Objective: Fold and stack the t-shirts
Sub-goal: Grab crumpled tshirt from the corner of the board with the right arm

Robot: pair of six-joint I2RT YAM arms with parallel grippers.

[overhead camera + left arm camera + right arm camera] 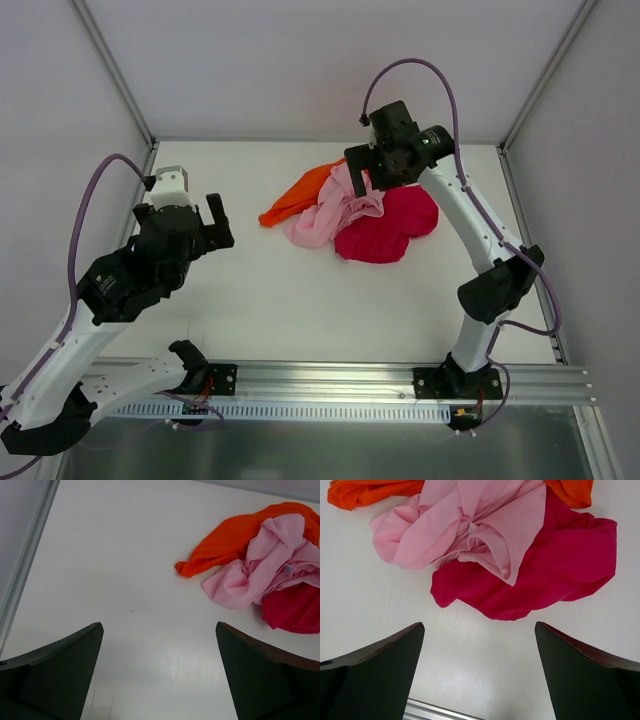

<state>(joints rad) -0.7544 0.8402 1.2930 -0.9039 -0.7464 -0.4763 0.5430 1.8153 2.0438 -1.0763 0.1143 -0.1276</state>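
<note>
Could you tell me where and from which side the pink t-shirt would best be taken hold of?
Probably the raised fold in the middle of the pink t-shirt, from straight above: it lies crumpled on top of the red t-shirt and orange t-shirt, so that ridge stands clear of both. The open right gripper is nearest.

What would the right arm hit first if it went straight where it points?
Probably the red shirt, lying just ahead of the right gripper with its jaws open, though depth is unclear and it might touch bare table first.
</note>
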